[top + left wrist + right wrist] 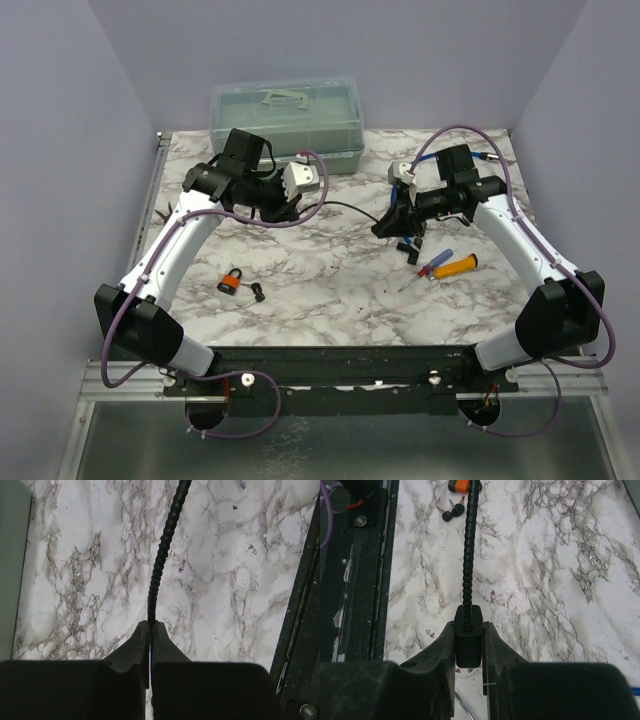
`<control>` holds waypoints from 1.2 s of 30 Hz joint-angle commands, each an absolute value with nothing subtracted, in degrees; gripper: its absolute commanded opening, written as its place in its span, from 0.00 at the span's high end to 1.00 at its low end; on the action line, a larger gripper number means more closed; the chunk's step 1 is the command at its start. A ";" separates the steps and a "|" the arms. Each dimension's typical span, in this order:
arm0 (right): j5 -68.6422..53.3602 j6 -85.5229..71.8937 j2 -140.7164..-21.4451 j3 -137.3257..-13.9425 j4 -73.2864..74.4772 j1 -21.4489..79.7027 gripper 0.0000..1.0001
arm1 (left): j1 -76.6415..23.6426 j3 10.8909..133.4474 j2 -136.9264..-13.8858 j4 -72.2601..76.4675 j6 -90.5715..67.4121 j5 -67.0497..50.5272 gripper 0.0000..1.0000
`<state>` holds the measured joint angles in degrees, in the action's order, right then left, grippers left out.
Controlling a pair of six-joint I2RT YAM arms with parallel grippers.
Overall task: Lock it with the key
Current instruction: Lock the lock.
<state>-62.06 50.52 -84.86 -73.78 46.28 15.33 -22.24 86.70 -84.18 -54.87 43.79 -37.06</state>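
Padlock (pixel 231 282) (orange and black) lies on the counter (pixel 330 290) near the left arm, keys (pixel 258 293) just beside it. Farther on, the left tool (pixel 150 626) is clenched on a black cable (pixel 165 550); the right tool (pixel 469 629) grips its end block (pixel 468 647). Box (pixel 285 120) at the back.

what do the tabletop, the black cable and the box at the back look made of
Tabletop: marble-look surface, white with grey veins, slight sheen; possibly laminate, not stone. Cable: black, ribbed like a spiral sleeve, matte; likely plastic or rubber over a core, unseen. Box: translucent greenish plastic, see-through lid and walls.
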 commanded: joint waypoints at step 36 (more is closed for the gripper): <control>-71.80 -6.21 -76.27 -61.05 -19.65 17.51 0.99 | -35.30 71.62 -75.14 9.89 -20.08 -36.46 1.00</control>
<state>-70.02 -2.07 -77.93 -62.11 -14.39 16.23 -33.91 71.99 -74.26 5.78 -16.91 -37.82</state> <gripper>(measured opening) 0.215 0.017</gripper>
